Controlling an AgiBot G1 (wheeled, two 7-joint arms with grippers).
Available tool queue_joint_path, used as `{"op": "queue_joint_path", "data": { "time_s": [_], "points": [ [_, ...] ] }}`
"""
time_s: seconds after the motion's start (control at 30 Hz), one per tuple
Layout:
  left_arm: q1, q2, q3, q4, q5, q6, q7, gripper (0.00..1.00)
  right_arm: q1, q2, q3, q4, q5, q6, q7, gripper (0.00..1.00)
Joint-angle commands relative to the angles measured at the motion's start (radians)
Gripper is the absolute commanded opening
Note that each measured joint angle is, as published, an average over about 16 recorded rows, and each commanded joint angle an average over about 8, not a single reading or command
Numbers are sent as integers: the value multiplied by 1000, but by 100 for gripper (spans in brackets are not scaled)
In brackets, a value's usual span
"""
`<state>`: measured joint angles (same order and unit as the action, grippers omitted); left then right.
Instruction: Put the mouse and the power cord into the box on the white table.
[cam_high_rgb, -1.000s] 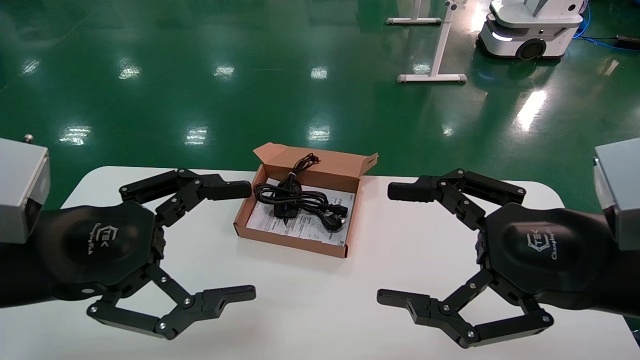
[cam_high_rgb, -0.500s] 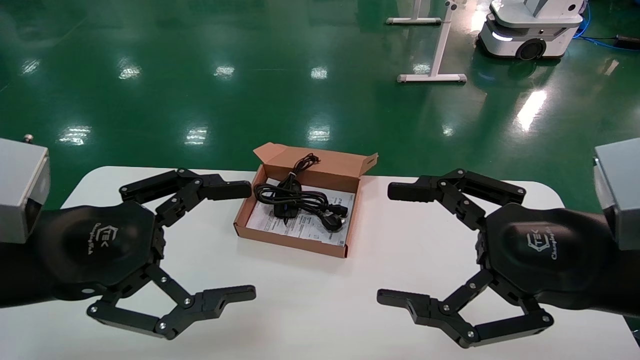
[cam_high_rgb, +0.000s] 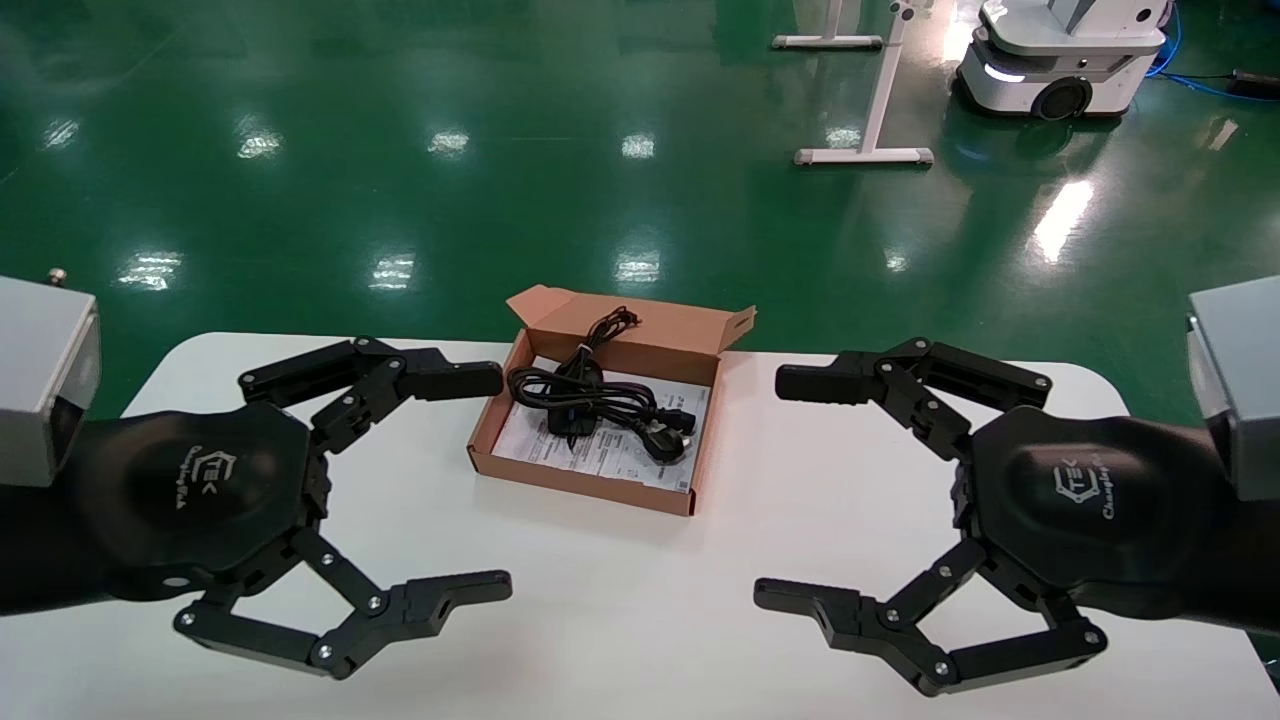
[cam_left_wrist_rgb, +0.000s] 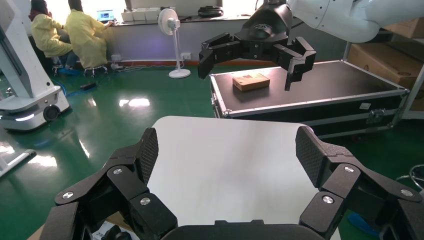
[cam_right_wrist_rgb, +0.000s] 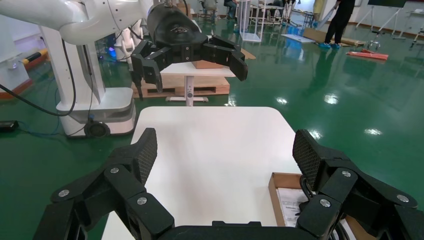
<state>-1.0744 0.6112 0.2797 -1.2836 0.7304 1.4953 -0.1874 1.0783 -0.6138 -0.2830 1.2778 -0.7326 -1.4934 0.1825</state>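
Power cord (cam_high_rgb: 600, 405) inside box (cam_high_rgb: 520, 478), apparently.

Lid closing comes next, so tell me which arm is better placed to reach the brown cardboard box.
Left, narrowly. Both hang open, but the left gripper has a fingertip close beside the shallow brown cardboard box, while the right gripper leaves more bare white table between.

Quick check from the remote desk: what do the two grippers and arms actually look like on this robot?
Both the left gripper and right gripper are matte black, with two-finger linkage fingers joined by silver pivot screws, ribbed pads on the fingertips, and rounded black palm housings marked "TEK" in white. Grey box-shaped wrist sections sit behind them. The wrist views show glossy white arm shells.
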Motion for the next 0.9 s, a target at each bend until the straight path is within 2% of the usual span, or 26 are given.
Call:
{"op": "queue_joint_path", "data": {
  "time_s": [0.03,0.9],
  "points": [
    [0,0,0,0,0,0,0,100,0,0,0,0,0,0,0,100],
    [0,0,0,0,0,0,0,100,0,0,0,0,0,0,0,100]
  ]
}}
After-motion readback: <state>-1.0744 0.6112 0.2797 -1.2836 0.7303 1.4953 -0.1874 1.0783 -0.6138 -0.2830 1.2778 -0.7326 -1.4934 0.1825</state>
